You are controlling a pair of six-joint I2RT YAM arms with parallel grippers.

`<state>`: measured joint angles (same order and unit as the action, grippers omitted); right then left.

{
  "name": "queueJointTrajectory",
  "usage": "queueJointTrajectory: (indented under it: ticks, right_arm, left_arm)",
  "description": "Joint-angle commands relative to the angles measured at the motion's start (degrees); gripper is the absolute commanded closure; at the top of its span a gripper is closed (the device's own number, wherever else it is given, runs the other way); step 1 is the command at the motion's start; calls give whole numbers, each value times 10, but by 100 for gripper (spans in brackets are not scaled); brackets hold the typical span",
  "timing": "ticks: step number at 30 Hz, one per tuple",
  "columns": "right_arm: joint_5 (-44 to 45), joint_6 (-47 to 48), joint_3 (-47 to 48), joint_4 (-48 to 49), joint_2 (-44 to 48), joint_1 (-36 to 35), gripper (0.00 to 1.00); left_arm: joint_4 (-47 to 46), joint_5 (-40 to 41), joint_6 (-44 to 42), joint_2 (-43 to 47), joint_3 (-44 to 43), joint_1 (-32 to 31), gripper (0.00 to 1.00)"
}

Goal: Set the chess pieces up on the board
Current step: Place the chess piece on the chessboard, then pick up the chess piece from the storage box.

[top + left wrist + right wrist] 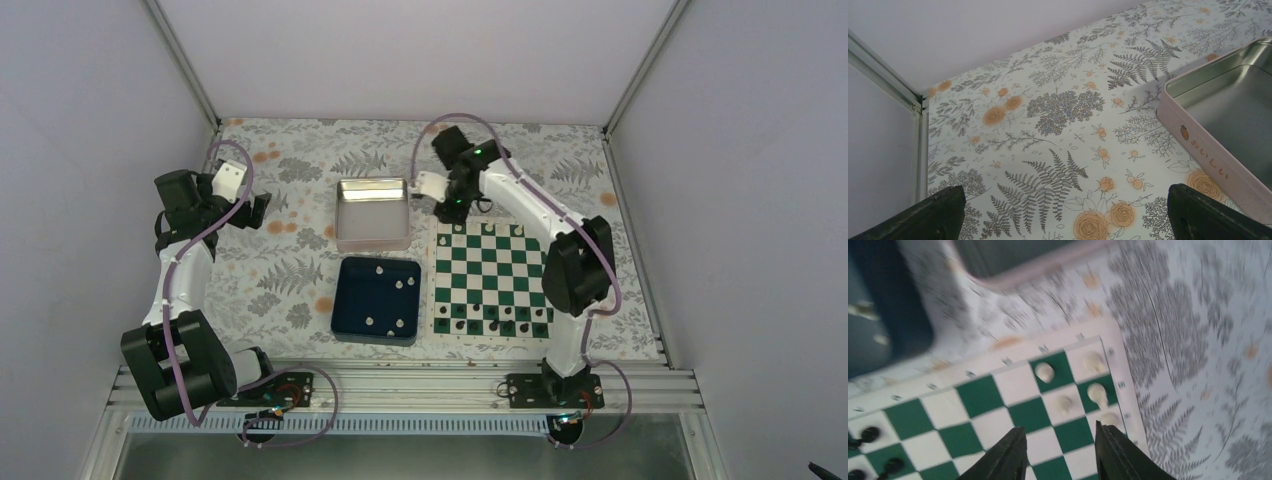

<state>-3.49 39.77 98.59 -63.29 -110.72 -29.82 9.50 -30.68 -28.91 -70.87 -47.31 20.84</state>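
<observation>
Five small pale chess pieces (1097,394) stand in one corner of the flat green-and-white chessboard (973,395), just ahead of the right gripper (1059,432). Its dark fingers (1008,455) are parted over the squares with nothing between them; this view is blurred. More pale pieces lie in the dark blue square tray (355,295) left of the board. The right arm stretches over the board to its far left corner. The left gripper (1065,192) is spread wide and empty above the floral tablecloth (1048,150), near the shiny metal square tin (1198,145), with its arm folded at the left.
</observation>
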Motion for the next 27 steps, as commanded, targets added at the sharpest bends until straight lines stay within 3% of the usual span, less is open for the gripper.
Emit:
queueJointTrajectory:
  ticks: [1, 6, 11, 16, 27]
  right_arm:
    - [1, -17, 10, -8, 19, -100, 60]
    - [-6, -10, -9, 32, 7, -206, 57]
    - [12, -4, -15, 66, -26, -257, 56]
    - [34, -11, -9, 22, -60, -266, 59]
    - [63, -12, -72, 59, -63, -266, 58]
  left_arm:
    - [-10, -13, -2, 14, 5, 5, 0]
    - [-12, -11, 0, 16, 6, 5, 0]
    - [-11, -11, 1, 21, 7, 6, 0]
    - [-12, -11, 1, 20, 8, 7, 0]
    - [-12, -14, 1, 17, 7, 7, 0]
